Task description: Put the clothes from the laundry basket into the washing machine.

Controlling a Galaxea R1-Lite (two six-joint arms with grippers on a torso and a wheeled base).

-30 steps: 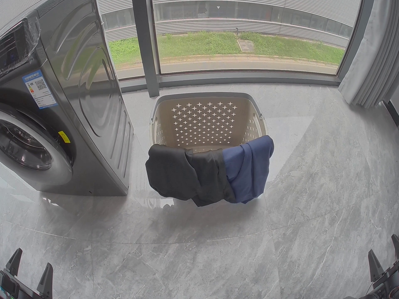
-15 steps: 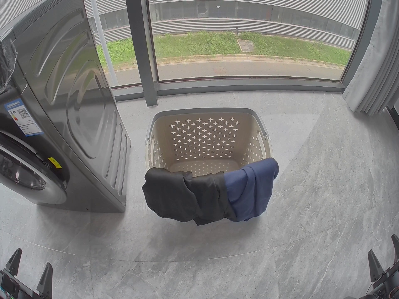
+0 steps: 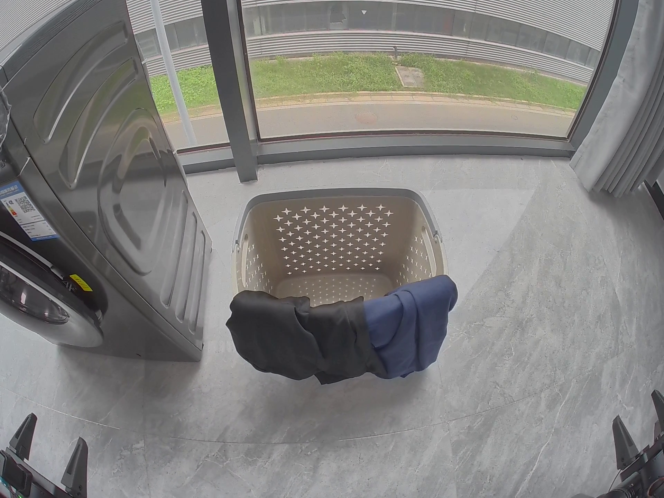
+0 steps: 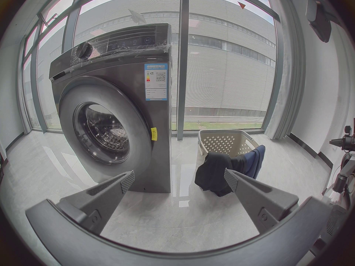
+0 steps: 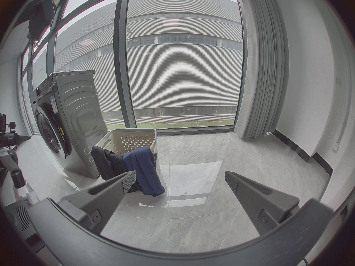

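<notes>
- Head view: the basket point(image 3: 339, 196) stands on the floor point(image 3: 346, 437) just beside the washer point(image 3: 104, 174); a black garment point(image 3: 290, 337) and a blue garment point(image 3: 411, 330) hang side by side over its near rim, touching and partly overlapping; the rest of the basket looks bare; the left gripper point(image 3: 54, 431) and right gripper point(image 3: 636, 409) sit low at the near corners, well apart from the clothes, each with fingers spread and nothing between them.
- Left wrist view: the left gripper point(image 4: 178, 175) is wide open and empty; the washer point(image 4: 111, 74) is near, its round door point(image 4: 105, 132) facing this arm and, as far as I can judge, shut; the basket point(image 4: 222, 137) stands beyond the washer's corner.
- Right wrist view: the right gripper point(image 5: 179, 176) is likewise open and empty; the clothes point(image 5: 125, 165) drape down the outside wall of the basket point(image 5: 129, 137).
- Handling, as a judgement: both garments are soft, light and limp; they will sag and trail once lifted, and one may drag the other along; the bunched fold at the rim is the best place to pinch, since a hanging edge could slip free.
</notes>
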